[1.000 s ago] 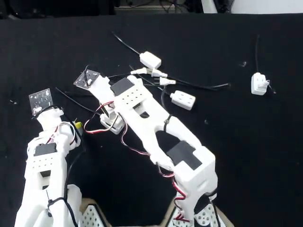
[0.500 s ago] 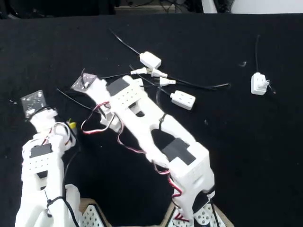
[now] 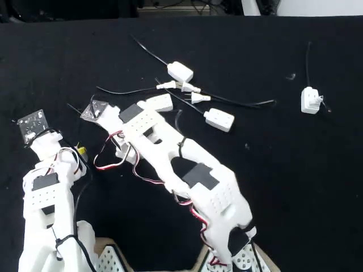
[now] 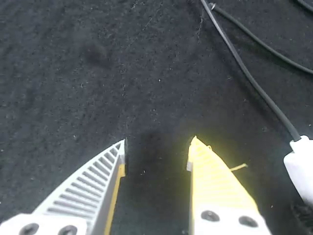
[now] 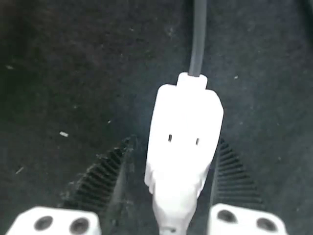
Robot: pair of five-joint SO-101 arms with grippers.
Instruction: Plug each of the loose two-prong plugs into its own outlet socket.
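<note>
In the right wrist view, a white outlet socket (image 5: 183, 132) with two slots and a black cable (image 5: 198, 34) lies between the fingers of my right gripper (image 5: 173, 143), which is closing on it. In the high view the right arm (image 3: 142, 122) reaches to the left over the black table. My left gripper (image 4: 156, 144) is open over bare cloth, with a white outlet socket (image 4: 301, 166) on a black cord beside its yellow finger (image 4: 215, 181). Three loose two-prong plugs (image 3: 170, 85) (image 3: 198, 97) lie at mid-table near another socket (image 3: 219, 119).
A white adapter block (image 3: 180, 72) sits behind the plugs, and a white block (image 3: 160, 102) lies beside the right arm. Another white socket (image 3: 310, 100) rests at the far right. Thin black cords (image 3: 122, 90) cross the cloth (image 3: 272, 170) around the arms.
Both arms have swung to the left. The black cord by the right arm has been dragged left, and the white block beside that arm has come into sight.
</note>
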